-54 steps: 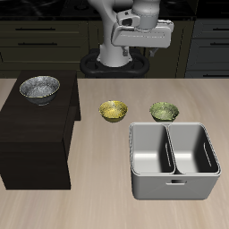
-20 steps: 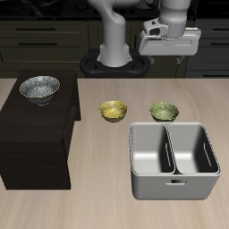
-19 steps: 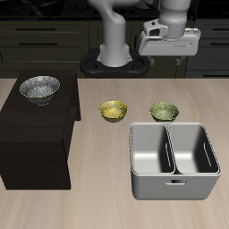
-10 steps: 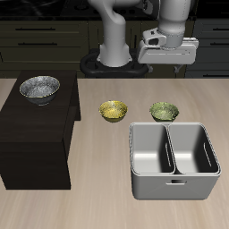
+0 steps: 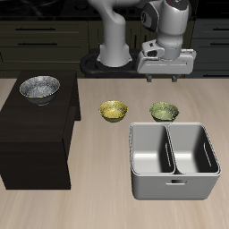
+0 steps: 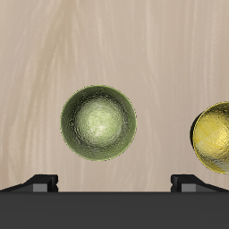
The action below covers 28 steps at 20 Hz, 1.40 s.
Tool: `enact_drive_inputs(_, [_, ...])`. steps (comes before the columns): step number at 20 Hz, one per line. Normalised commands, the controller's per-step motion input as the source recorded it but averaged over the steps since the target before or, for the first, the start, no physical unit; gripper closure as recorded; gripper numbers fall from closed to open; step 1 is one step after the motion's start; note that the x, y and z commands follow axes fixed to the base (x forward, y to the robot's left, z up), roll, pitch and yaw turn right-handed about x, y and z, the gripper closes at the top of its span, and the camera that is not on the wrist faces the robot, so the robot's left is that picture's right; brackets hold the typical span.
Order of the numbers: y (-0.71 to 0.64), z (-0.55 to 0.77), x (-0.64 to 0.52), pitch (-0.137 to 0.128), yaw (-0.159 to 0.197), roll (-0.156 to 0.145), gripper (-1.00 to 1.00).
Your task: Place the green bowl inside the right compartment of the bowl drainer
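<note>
The green bowl (image 5: pixel 164 111) sits upright on the wooden table just behind the bowl drainer (image 5: pixel 173 183), a grey tub with two empty wells split by a middle wall. My gripper (image 5: pixel 166 79) hangs open in the air above the green bowl, holding nothing. In the wrist view the green bowl (image 6: pixel 99 122) lies straight below, a little left of centre between my two spread fingertips (image 6: pixel 40 183), which stay well clear of its rim.
A yellow-gold bowl (image 5: pixel 113 111) stands on the table beside the green one and also shows in the wrist view (image 6: pixel 215 137). A silver speckled bowl (image 5: pixel 40 88) rests on a low black cabinet (image 5: pixel 36 143) at the table's side.
The gripper has swung across to a spot above the green bowl and then come down toward it. The bowls and drainer have not moved.
</note>
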Motion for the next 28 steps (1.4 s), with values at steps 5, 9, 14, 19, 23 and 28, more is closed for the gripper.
enact_drive_inputs(5, [0.04, -0.18, -0.01, 0.001, -0.017, 0.009, -1.00])
enact_drive_inputs(9, [-0.04, -0.23, 0.03, -0.033, -0.035, 0.005, -1.00])
enact_drive_inputs(14, [-0.03, -0.16, 0.00, -0.030, -0.005, 0.000, -1.00])
enact_drive_inputs(19, [-0.01, -0.20, 0.01, -0.016, -0.007, -0.002, -1.00])
enact_drive_inputs(23, [-0.05, -0.27, 0.02, 0.025, -0.004, 0.000, -1.00])
enact_drive_inputs(28, [-0.05, -0.26, -0.01, 0.003, 0.004, 0.002, -1.00])
